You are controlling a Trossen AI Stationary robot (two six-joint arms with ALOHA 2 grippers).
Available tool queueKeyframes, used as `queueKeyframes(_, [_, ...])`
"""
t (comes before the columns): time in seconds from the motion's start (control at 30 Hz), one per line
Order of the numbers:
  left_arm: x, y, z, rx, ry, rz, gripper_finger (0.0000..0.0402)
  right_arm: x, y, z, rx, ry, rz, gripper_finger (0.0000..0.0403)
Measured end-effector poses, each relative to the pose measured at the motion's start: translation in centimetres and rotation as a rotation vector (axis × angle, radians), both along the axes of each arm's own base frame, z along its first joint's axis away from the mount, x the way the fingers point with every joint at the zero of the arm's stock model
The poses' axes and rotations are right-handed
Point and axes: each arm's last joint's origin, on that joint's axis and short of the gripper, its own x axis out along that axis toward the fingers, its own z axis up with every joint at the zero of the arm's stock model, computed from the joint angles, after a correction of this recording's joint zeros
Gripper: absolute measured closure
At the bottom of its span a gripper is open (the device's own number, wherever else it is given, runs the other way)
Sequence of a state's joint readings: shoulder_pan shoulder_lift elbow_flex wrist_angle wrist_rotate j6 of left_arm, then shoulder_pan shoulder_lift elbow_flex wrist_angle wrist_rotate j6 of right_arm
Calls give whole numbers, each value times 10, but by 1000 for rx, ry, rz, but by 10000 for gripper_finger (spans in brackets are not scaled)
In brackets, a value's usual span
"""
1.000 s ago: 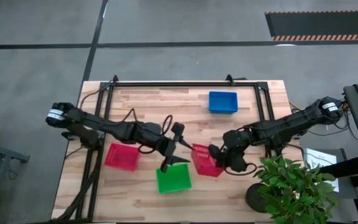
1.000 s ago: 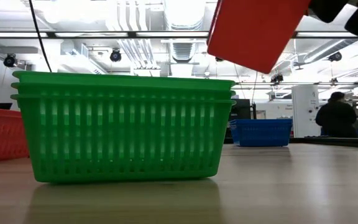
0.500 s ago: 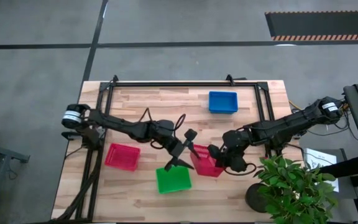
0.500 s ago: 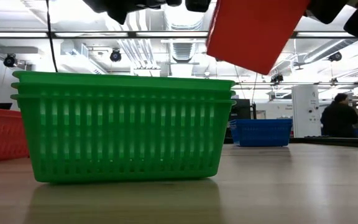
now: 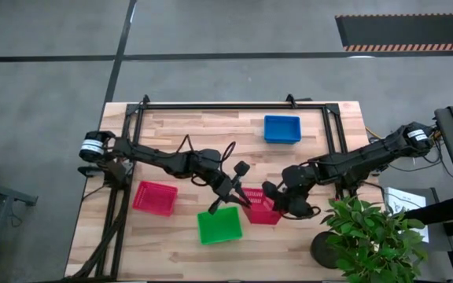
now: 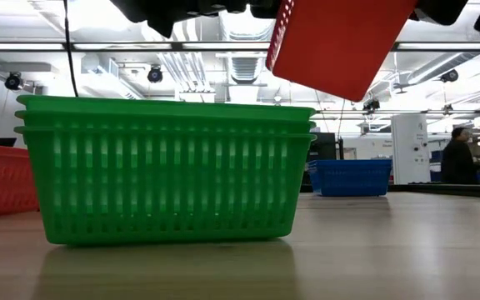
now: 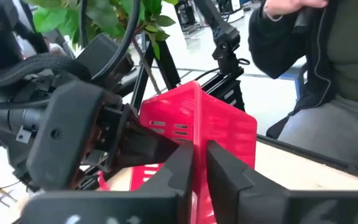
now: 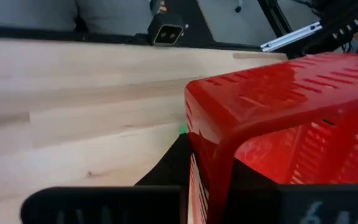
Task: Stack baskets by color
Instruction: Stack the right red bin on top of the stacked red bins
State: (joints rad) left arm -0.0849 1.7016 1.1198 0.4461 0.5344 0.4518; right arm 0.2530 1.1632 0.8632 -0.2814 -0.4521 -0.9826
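Note:
A red basket hangs tilted above the table, between my two grippers. My right gripper is shut on its right side and my left gripper is shut on its left side. In the low view this basket shows high up, bottom toward the camera. A stack of three green baskets rests on its base near the front edge. Another red basket sits on the table at the left. A blue basket stands at the far right. My left gripper pinches a thin upright edge of the red basket's wall between its two fingers, coming nearly level from the table's left. The basket is clear of the table and tilted. My right gripper pinches the wall on the opposite side, coming from the table's right and slanting down. The basket itself hides most of the contact and hangs tilted, lifted clear.
A potted plant stands on the table, at its front right. A black metal frame runs along the far edge. In the low view a person shows in the room behind. Bare wood lies at the far left.
My left gripper has moved toward the table's right edge and down, reaching the lifted red basket and taking hold of its left side. The red basket has tipped a little in the air, so its mesh side now shows in the low view.

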Motion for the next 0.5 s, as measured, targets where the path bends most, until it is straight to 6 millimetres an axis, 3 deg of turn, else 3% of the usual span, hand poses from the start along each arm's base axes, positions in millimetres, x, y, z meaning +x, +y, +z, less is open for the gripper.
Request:
queueKeyframes(0.17, [0, 0, 0, 3, -1, -2, 395, 0, 0, 0, 19, 21, -32, 368])
queueKeyframes(0.5, [0, 0, 0, 1, 2, 1, 401, -4, -3, 8, 46, 24, -106, 260])
